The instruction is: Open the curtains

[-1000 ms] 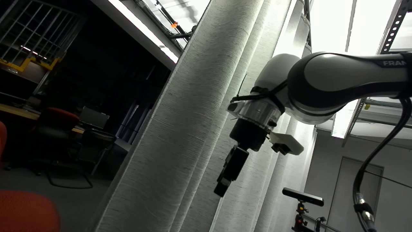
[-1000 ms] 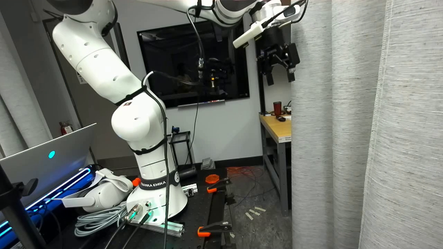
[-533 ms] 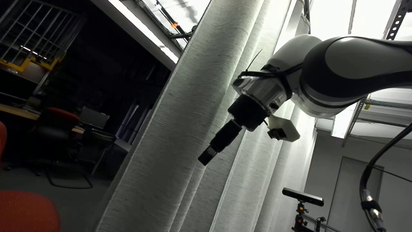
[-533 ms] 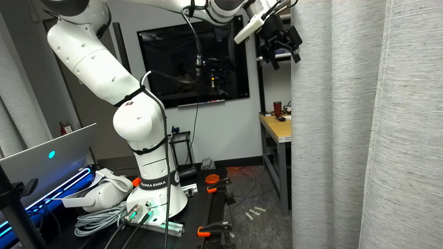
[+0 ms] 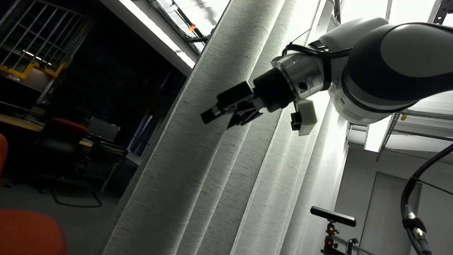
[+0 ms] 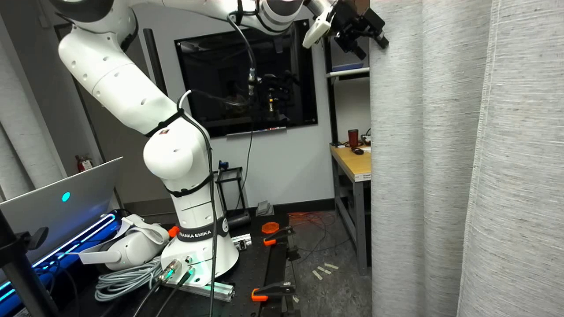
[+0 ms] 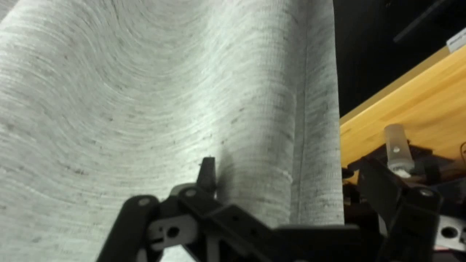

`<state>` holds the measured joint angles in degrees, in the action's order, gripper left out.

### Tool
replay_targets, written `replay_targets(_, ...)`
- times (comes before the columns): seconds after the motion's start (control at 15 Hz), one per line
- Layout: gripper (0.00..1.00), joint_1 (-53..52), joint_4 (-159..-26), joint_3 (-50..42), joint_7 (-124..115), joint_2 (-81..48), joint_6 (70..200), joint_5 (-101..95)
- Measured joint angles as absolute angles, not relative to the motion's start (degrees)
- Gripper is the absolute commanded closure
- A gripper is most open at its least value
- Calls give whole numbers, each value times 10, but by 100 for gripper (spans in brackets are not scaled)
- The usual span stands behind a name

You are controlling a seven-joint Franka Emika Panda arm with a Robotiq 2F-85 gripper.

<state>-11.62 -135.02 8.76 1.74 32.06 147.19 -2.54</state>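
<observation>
We have the curtain (image 6: 440, 176) hanging in long pleats down the right of an exterior view, from top to bottom of the frame. In an exterior view it slants through the middle, behind the arm (image 5: 400, 53). The tool (image 5: 220, 120) is released, its fingers (image 7: 206, 174) spread well apart. It points downward at a tilt, high up beside the curtain, and in an exterior view we see one fingertip (image 6: 382, 42) overlap the curtain's outline. In the wrist view one finger stands in front of the curtain and the other past its hemmed edge, so that edge runs between them there; we cannot tell whether either touches it.

Another curtain (image 6: 17, 132) hangs at the far left, near a laptop (image 6: 88, 185). The arm's base (image 6: 198, 255) stands on a black worktop (image 6: 249, 273), with a headset (image 6: 136, 246) and a cable coil (image 6: 125, 281) beside it and two clamps (image 6: 275, 289) at the worktop's edge. Farther back we find a screen (image 6: 216, 75) on the wall (image 6: 291, 171), and to its right a wooden worktop (image 6: 352, 164) with a red cup (image 6: 353, 138) and a mouse (image 6: 357, 151). We also make out a red chair (image 5: 30, 230) and a camera (image 5: 332, 215) on a stand (image 5: 330, 239).
</observation>
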Motion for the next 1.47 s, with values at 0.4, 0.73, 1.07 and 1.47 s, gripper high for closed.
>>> replay_targets(0.4,0,-60,-1353,130,-53,327,1596,-61)
replay_targets(0.73,0,-9,-1353,162,-93,326,1644,-74)
replay_targets(1.07,0,50,-1347,218,-135,327,1692,-89)
replay_targets(1.47,8,126,-1327,282,-162,329,1723,-90)
